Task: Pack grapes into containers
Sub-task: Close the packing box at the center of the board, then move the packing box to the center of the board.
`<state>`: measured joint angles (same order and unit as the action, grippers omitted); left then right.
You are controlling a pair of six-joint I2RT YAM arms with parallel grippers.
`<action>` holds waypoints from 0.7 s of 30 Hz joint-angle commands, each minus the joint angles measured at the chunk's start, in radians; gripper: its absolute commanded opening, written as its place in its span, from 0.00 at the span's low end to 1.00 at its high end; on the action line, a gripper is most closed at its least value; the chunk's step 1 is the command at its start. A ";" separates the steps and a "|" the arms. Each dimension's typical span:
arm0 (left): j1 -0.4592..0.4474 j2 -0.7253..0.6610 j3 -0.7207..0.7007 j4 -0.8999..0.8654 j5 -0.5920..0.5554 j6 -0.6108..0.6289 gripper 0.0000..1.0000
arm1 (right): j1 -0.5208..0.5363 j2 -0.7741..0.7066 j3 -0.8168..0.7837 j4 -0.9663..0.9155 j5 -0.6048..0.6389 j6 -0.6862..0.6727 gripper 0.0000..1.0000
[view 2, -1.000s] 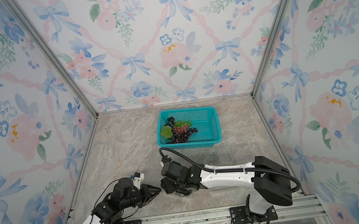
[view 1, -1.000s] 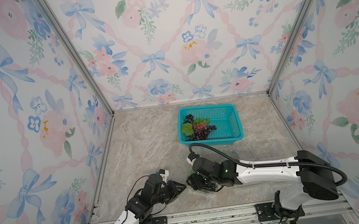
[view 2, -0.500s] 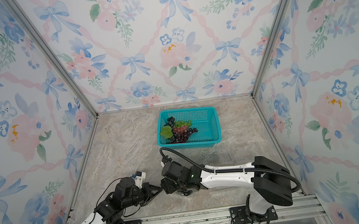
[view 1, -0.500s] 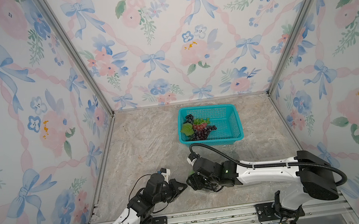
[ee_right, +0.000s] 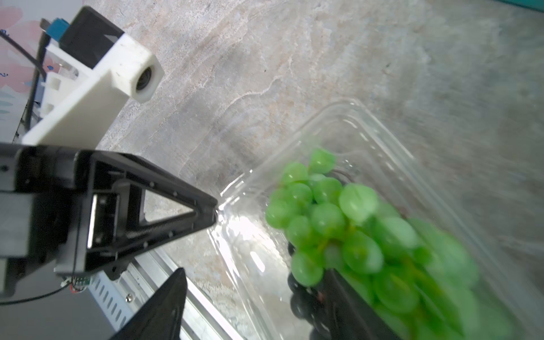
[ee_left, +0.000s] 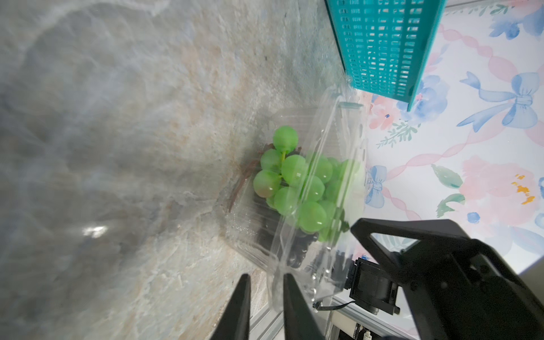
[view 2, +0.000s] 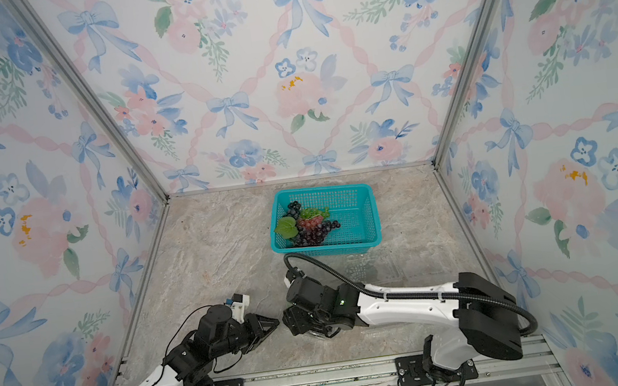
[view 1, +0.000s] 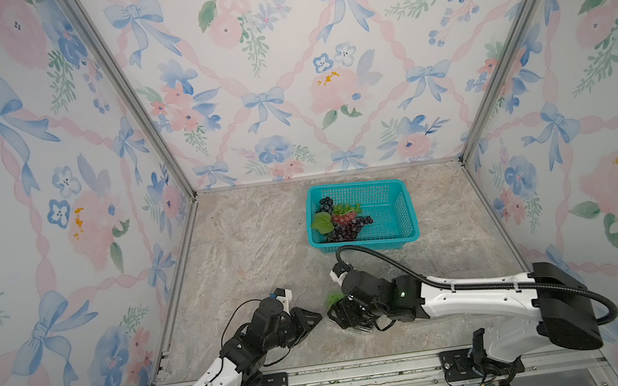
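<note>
A: green grapes point(ee_left: 294, 182) sit in the clear container point(ee_right: 368, 117), lower right of the right wrist view; right gripper point(ee_right: 254, 272) jaws wide apart, one finger inside it
B: left gripper point(ee_left: 266, 276)?
A: tips a slit apart at the rim. Risk: a nudge skids the light container onto the front rail point(view 1: 363, 369). The basket point(view 1: 395, 211) is well apart, with bare table point(view 1: 251, 258) upper left in a top view

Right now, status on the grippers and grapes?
Left gripper narrowly open at container rim. Right gripper open over container. Green grapes inside. Basket holds more bunches.
</note>
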<state>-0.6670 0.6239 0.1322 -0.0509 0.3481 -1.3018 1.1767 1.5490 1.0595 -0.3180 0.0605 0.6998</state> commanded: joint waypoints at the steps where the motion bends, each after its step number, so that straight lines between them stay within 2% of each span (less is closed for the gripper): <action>1: 0.000 -0.016 0.070 -0.042 -0.043 0.012 0.31 | -0.017 -0.096 -0.040 -0.128 0.016 0.017 0.77; 6: 0.006 0.004 0.150 -0.095 -0.083 0.066 0.37 | -0.001 -0.212 -0.104 -0.213 0.014 0.113 0.81; 9: 0.006 0.027 0.198 -0.099 -0.113 0.104 0.42 | 0.020 -0.261 -0.153 -0.234 0.008 0.189 0.86; 10: 0.006 0.037 0.219 -0.104 -0.128 0.122 0.44 | 0.029 -0.275 -0.173 -0.226 0.003 0.215 0.90; 15: 0.007 0.100 0.314 -0.108 -0.215 0.202 0.49 | 0.039 -0.311 -0.253 -0.118 -0.023 0.305 0.94; 21: 0.007 0.155 0.410 -0.106 -0.323 0.276 0.54 | 0.018 -0.238 -0.274 0.019 -0.087 0.317 0.94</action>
<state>-0.6670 0.7654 0.5064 -0.1375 0.1032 -1.0981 1.2034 1.2644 0.7959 -0.3943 0.0151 0.9848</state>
